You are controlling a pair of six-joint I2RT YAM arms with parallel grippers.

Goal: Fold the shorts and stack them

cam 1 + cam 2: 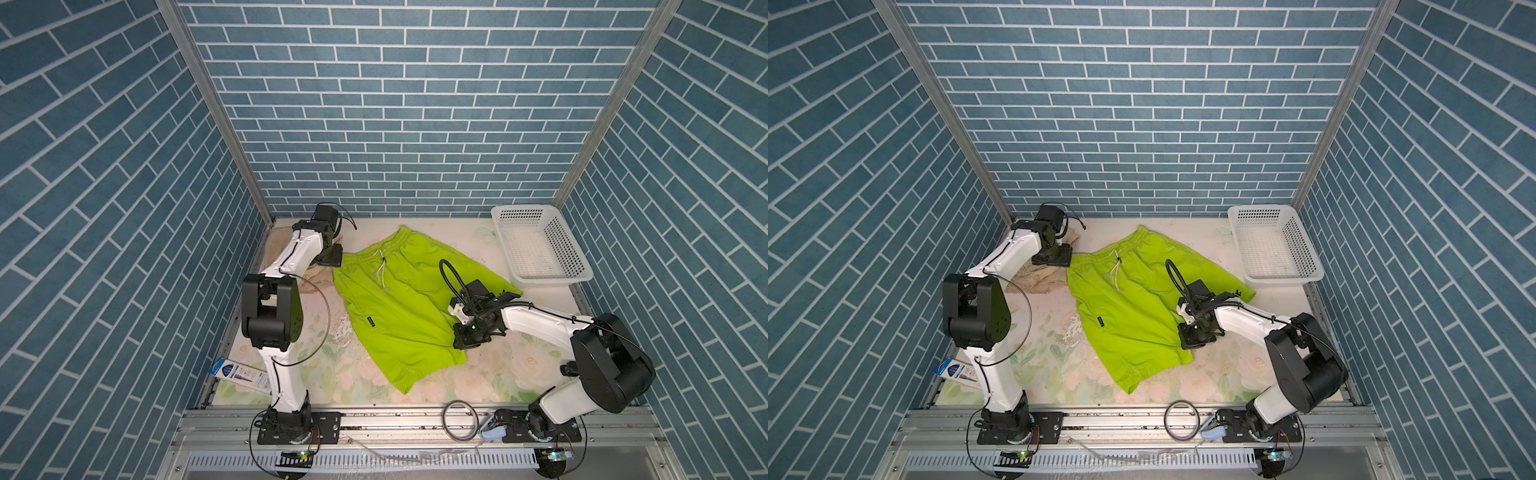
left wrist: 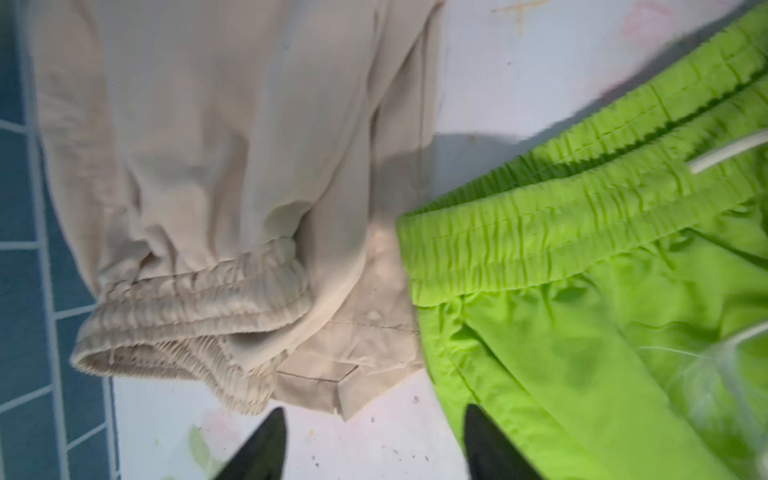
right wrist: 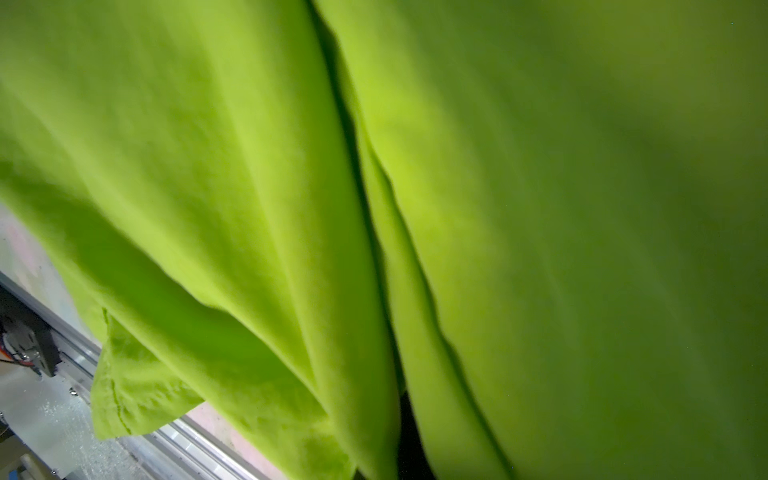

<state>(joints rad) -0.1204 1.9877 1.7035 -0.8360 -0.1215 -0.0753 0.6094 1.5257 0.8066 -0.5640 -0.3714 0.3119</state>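
Black fingertips point(image 2: 270, 440) of the left gripper point(image 2: 374, 415) stand wide apart in the left wrist view. Between them we see only the bare floral table point(image 2: 365, 453), so this hand is released and holds nothing. One tip lies over the edge of the lime-green shorts point(image 2: 582, 324); we cannot tell whether it touches them. Just past the tips lie the beige shorts point(image 2: 228, 166), rumpled, with their gathered waistband point(image 2: 199, 303) open toward the blue brick-patterned wall point(image 2: 25, 291). Their fabric meets the end of the green waistband point(image 2: 540, 245).

In both top views we find the left gripper point(image 1: 330, 257) point(image 1: 1054, 254) at the far left of the table, over the beige shorts point(image 1: 318, 277) point(image 1: 1042, 280).

The right gripper point(image 1: 469, 337) point(image 1: 1196, 334) is clenched on the hem of one leg of the lime-green shorts point(image 1: 395, 307) point(image 1: 1129, 307). In the right wrist view the green cloth point(image 3: 208, 187) fills nearly everything and hides the fingers, with its folds running down toward them.

Those shorts spread across the middle of the table point(image 1: 498, 374), waistband toward the back wall and legs toward the front rail. We see a white drawstring point(image 1: 380, 270) and a small dark logo point(image 1: 371, 322) on them. A white perforated basket point(image 1: 544, 281) point(image 1: 1283, 282) sits in the far right corner, near the tip of the other leg.
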